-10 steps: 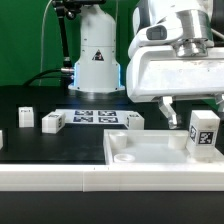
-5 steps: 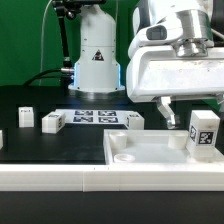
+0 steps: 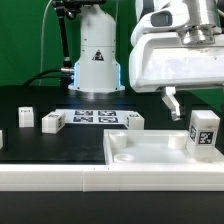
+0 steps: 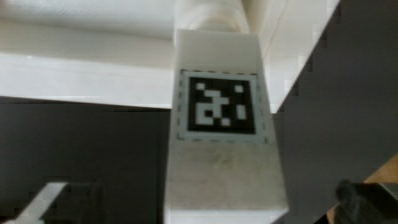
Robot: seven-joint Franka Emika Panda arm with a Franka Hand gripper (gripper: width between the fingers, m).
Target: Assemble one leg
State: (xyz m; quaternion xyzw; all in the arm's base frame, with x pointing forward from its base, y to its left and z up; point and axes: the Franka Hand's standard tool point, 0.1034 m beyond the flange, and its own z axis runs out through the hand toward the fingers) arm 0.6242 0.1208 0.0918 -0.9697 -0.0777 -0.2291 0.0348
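While the gripper (image 3: 190,100) hangs with jaws spread, the leg (image 3: 203,132) near the table's edge looks light, rigid, slick; pinch its sides above the markers.

Bright, even lighting, soft low-resolution exterior view, white surfaces nearly blown out (blue glow at the arm base (image 3: 97,72)), leg (image 4: 217,150) blurred close up in wrist view
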